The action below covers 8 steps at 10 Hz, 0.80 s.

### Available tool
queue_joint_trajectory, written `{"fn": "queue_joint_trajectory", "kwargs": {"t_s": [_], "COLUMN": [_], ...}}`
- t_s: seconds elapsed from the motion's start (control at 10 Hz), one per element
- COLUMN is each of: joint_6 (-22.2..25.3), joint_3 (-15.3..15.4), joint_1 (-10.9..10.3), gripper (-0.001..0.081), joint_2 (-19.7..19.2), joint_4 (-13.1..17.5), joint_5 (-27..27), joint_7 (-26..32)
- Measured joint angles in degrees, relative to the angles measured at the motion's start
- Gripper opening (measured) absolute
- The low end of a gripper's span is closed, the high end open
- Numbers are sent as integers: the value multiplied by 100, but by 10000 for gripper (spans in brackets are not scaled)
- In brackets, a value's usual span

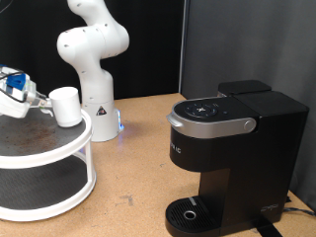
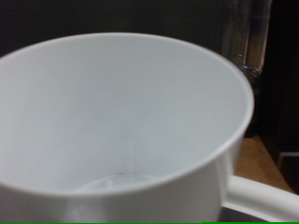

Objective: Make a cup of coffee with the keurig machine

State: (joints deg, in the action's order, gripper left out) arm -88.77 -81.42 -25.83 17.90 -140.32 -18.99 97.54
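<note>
The cup (image 1: 66, 105) is small and white. It hangs slightly tilted just above the top tier of a white round rack (image 1: 59, 150) at the exterior view's left. My gripper (image 1: 44, 99) reaches in from the left edge and is shut on the cup's handle. In the wrist view the cup (image 2: 121, 121) fills the frame, its inside bare, with its handle (image 2: 266, 198) sticking out at a corner; my fingers do not show there. The keurig machine (image 1: 237, 148) stands black and boxy at the exterior view's right, lid down, with its round drip tray (image 1: 190, 212) bare.
The arm's white base (image 1: 96, 94) stands behind the rack, near the back of the wooden table (image 1: 133, 178). The rack has a lower tier (image 1: 39, 188) under the top one. A black curtain closes off the back.
</note>
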Motion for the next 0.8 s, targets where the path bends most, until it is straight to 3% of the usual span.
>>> {"fn": "queue_joint_trajectory", "kwargs": {"t_s": [0.2, 0.5, 0.6, 0.8], "joint_6": [402, 514, 459, 355], "joint_3": [393, 1298, 1578, 1931], "joint_1": [417, 1123, 1262, 1341], "gripper": [68, 68, 68, 68], "joint_2": [88, 613, 796, 1001], "joint_4": [28, 32, 36, 68], "joint_5": [80, 37, 35, 33], "joint_7": [-190, -672, -869, -1150]}}
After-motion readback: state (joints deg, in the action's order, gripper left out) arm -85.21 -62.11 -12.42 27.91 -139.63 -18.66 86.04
